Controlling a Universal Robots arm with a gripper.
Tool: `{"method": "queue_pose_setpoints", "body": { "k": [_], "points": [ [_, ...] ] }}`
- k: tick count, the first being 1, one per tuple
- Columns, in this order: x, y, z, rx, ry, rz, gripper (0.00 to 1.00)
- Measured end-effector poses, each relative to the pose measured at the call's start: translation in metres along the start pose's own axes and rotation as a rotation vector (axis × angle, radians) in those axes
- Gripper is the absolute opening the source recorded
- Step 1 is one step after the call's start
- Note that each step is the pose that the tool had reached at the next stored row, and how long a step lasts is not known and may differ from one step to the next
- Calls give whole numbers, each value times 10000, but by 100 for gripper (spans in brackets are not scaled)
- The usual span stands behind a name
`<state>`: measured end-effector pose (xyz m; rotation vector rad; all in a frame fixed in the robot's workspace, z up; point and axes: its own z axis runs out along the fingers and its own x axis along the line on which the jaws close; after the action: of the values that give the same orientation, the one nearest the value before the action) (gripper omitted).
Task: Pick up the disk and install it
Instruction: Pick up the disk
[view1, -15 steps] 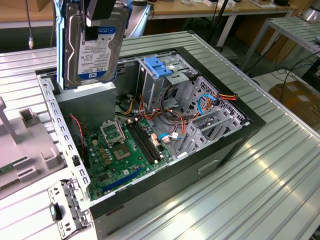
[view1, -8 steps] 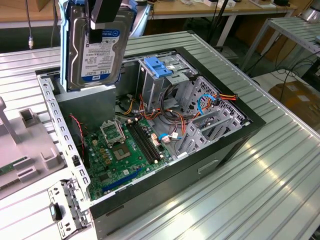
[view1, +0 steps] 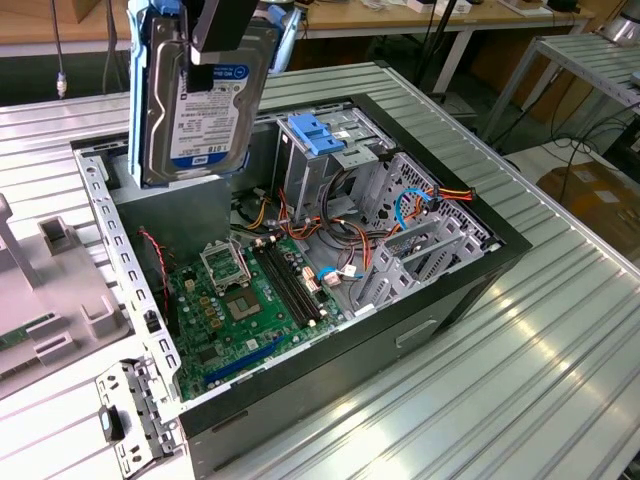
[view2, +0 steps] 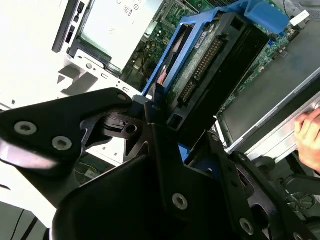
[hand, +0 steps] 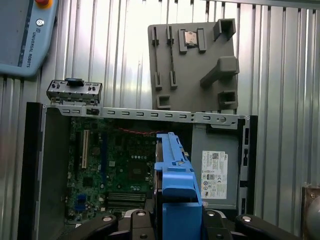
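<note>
The disk (view1: 195, 100), a grey hard drive in a bright blue carrier, hangs upright above the far left corner of the open computer case (view1: 420, 330). My gripper (view1: 218, 50) is shut on its top edge. In both wrist views the black fingers (view2: 150, 125) clamp the blue carrier (hand: 176, 175), with the motherboard (hand: 120, 170) below it. The disk's connector edge (view2: 205, 65) points up at the gripper. The metal drive cage with its fixed blue bracket (view1: 315, 133) stands at the case's far side, to the exterior view's right of the disk.
A grey fixture plate (view1: 50, 290) lies beside the case at the exterior view's left. A loose metal bracket (view1: 130, 420) sits by the near corner. Cables (view1: 420, 205) crowd the cage area. A person's hand (view2: 310, 135) rests near the case. A teach pendant (hand: 25, 35) lies on the table.
</note>
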<state>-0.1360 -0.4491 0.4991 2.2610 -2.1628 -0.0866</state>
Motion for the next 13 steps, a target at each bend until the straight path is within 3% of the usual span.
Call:
{"method": "queue_pose_setpoints", "body": {
  "k": [13],
  "points": [
    [154, -76, -5, -2, -10, 210, 36]
  ]
}}
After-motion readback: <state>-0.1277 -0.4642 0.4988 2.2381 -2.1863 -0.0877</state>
